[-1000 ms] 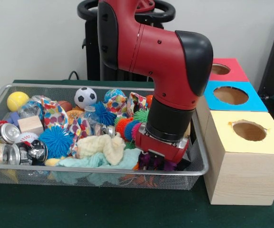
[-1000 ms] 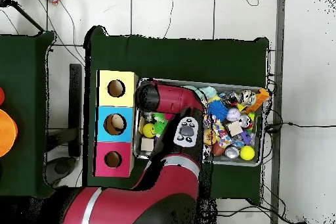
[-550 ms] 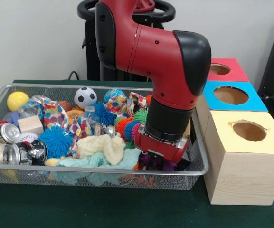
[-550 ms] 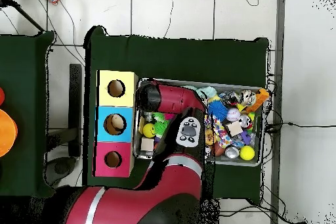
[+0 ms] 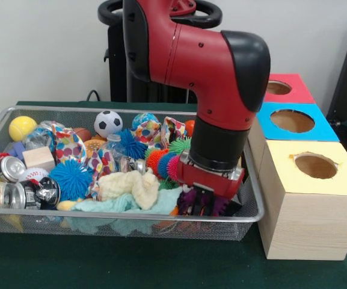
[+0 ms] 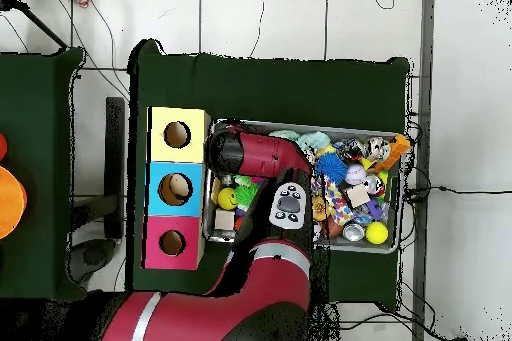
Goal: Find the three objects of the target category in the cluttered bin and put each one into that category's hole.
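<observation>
The gripper (image 5: 202, 202) is lifting a touch from the wire bin's (image 5: 125, 218) corner nearest the yellow box (image 5: 313, 201), whether it's holding anything I cannot tell, so no drop yet.

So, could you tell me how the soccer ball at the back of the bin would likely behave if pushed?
The soccer ball is round and rests atop clutter, so it would probably roll. It looks small and toy-like, likely light.
</observation>
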